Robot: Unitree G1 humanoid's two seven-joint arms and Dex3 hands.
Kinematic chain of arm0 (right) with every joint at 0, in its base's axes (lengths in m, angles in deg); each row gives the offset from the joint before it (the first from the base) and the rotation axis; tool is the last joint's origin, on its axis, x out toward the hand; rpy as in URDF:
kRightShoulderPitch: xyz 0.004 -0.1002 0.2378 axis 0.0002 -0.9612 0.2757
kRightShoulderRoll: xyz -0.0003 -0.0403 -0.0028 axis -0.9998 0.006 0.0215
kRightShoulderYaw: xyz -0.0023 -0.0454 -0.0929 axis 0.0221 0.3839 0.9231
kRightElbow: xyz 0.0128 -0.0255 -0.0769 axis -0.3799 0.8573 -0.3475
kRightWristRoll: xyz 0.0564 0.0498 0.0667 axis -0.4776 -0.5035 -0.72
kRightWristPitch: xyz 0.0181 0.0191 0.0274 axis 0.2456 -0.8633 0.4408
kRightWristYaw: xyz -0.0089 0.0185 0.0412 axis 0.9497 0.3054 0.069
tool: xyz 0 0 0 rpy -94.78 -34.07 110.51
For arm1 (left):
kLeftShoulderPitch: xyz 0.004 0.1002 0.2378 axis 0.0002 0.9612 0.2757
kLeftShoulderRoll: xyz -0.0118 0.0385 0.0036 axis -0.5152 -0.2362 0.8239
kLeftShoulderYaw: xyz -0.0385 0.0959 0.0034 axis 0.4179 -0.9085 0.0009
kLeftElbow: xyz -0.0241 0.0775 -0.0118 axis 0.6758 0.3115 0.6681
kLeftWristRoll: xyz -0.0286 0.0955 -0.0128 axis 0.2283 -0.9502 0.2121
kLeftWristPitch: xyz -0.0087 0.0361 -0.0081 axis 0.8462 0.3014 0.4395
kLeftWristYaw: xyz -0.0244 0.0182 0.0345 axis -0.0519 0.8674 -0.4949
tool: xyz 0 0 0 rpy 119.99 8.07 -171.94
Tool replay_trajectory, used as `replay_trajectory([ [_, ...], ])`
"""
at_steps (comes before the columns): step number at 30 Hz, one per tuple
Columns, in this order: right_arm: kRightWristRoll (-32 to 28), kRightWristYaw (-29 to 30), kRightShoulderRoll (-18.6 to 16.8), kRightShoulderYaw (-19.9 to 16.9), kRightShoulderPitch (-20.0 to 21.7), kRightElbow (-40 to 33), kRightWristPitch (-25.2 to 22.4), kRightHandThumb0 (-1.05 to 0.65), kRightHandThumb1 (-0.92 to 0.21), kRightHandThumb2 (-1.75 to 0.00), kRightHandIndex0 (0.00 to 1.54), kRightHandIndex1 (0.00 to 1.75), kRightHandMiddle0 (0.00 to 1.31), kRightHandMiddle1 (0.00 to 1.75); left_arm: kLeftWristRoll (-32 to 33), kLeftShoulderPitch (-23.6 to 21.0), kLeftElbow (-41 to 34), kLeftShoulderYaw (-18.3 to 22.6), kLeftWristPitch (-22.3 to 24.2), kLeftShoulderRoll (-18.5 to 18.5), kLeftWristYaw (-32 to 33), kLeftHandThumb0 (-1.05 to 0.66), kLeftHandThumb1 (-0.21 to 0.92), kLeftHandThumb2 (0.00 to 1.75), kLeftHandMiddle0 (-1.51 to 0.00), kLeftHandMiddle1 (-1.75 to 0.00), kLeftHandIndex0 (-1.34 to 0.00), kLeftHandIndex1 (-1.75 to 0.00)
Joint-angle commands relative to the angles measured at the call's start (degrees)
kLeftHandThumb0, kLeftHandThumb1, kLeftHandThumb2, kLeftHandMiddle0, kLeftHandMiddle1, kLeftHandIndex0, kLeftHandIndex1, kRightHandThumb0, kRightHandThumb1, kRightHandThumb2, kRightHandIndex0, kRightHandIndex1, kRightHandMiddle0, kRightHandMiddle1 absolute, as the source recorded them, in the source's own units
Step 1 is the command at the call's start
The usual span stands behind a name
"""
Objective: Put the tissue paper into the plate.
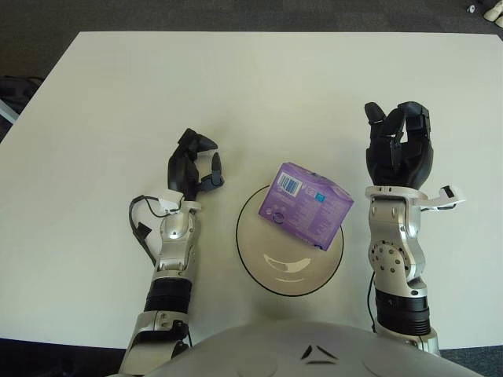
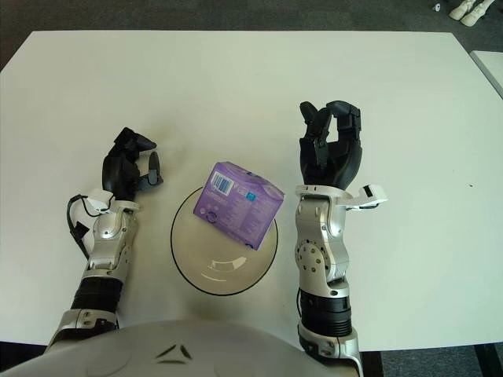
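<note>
The purple tissue pack (image 1: 308, 205) sits in the plate (image 1: 267, 267), leaning over its far rim. Both hands hold nothing (fingers loosely spread): left hand (image 1: 192, 166), right hand (image 1: 399, 146). White table (image 1: 259, 86), dark floor (image 1: 236, 12) behind.

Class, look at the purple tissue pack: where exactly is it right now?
The purple tissue pack sits in the white plate, leaning over its upper right rim, at the table's centre between the left hand and right hand, held by neither.
</note>
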State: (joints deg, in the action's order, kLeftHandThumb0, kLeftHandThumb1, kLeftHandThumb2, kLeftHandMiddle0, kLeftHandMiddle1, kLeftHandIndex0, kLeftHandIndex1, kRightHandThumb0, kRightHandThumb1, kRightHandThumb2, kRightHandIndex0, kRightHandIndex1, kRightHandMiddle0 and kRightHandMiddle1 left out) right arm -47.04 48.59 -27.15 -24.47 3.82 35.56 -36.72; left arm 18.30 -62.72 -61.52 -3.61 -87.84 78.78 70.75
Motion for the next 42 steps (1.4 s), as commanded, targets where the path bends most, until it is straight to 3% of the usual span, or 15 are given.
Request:
replay_trajectory([
  [1, -0.8, 1.2, -1.4, -1.3, -0.4, -1.5, -2.5, -0.38, -0.68, -0.85, 0.31, 1.35, 0.33, 1.75, 0.2, 5.3, 4.3, -0.2, 1.8, 0.2, -0.6, -0.46, 0.36, 1.27, -0.99, -1.75, -0.57, -1.75],
  [11, -0.1, 2.2, -4.9, -3.1, -0.1, 1.2, -6.8, -0.37, -0.71, -0.83, 0.31, 1.34, 0.32, 1.75, 0.2, 5.4, 4.7, -0.2, 0.8, 0.2, -1.0, -0.47, 0.34, 1.30, -1.01, -1.75, -0.59, -1.75],
  [18, 0.5, -1.1, -8.0, -1.5, -1.1, 5.3, -3.1, -0.38, -0.69, -0.85, 0.38, 1.35, 0.33, 1.75, 0.3, 5.4, 4.8, -0.1, 0.7, 0.3, -0.9, -0.47, 0.35, 1.29, -0.99, -1.75, -0.58, -1.75],
  [31, 0.7, -8.6, -5.7, -1.3, -3.2, 10.8, -1.2, -0.39, -0.65, -0.90, 0.43, 1.37, 0.36, 1.75, -0.5, 5.9, 4.4, -0.5, 0.4, 0.1, -0.9, -0.47, 0.35, 1.29, -0.99, -1.75, -0.58, -1.75],
  [42, -0.6, -12.0, -5.3, -1.7, -5.3, 12.3, -2.6, -0.39, -0.65, -0.90, 0.44, 1.38, 0.35, 1.75, -0.2, 6.3, 3.8, -0.4, 1.0, 0.1, -0.8, -0.47, 0.35, 1.29, -0.99, -1.75, -0.58, -1.75],
])
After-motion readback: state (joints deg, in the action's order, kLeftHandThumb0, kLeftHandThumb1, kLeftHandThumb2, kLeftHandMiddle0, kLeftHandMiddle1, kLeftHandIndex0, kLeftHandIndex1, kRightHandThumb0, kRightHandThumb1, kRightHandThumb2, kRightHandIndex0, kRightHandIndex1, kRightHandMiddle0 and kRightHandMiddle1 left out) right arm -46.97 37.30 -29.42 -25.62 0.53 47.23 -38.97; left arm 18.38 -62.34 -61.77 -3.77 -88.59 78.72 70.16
